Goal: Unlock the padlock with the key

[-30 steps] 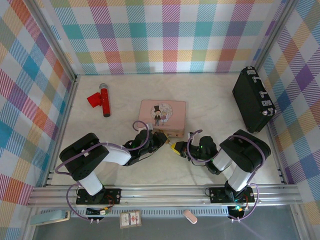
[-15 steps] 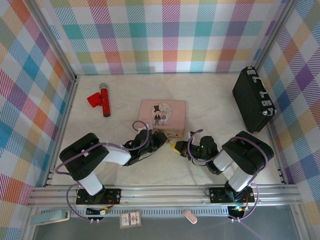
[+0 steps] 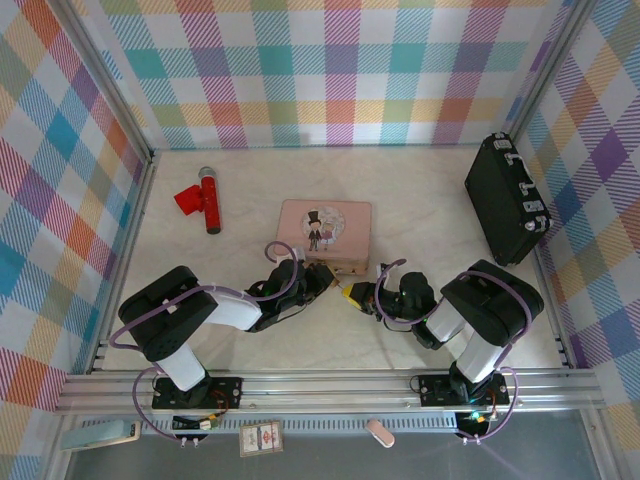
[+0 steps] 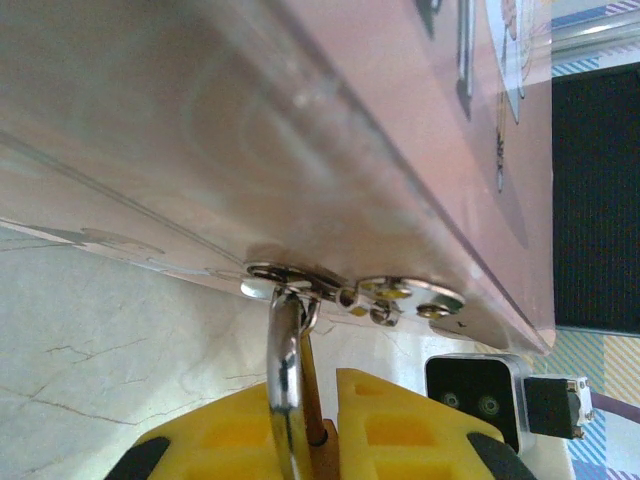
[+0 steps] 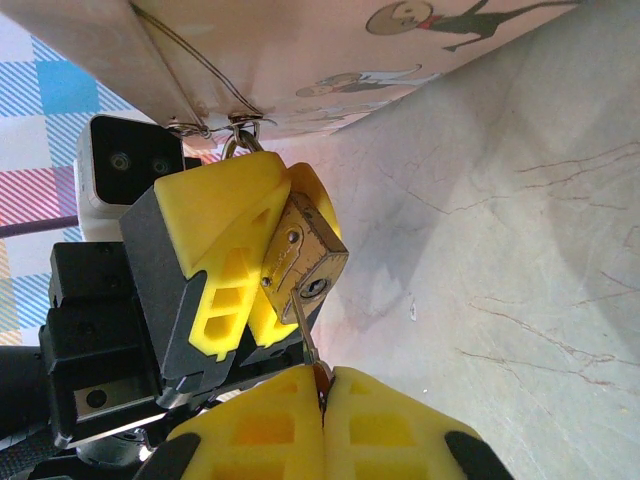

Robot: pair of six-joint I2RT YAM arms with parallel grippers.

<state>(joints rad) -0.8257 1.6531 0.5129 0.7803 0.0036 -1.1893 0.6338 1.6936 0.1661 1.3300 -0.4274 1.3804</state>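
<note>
The small brass padlock hangs by its silvery shackle from the hasp on the front of the pink tin box. My left gripper is shut on the padlock, its yellow fingers pinching the body from both sides. My right gripper is shut on the head of the thin grey key. The blade points up at the padlock's bottom face, with its tip at the edge of the keyhole. In the top view both grippers meet just in front of the box.
A black case stands against the right wall. A red microphone lies at the back left. Checked walls enclose the table, and a metal rail runs along the near edge.
The right arm has shifted very slightly. Both grips and the padlock's place look the same.
</note>
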